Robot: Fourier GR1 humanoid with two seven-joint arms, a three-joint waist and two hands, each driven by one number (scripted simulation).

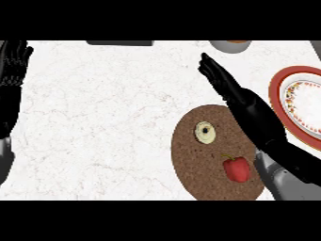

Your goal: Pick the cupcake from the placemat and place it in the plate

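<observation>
My one view looks from my head steeply down onto the white counter [100, 122], close enough that only my forearms and hands enter from its lower edge, with the brown placemat [208, 164] low and the plate [308, 106] cut by the right edge.

Cupcake on placemat, plate to its right

The pale round cupcake [204, 132] sits on the brown round placemat [197, 174]; the red-rimmed plate [288, 82] lies well apart.
</observation>
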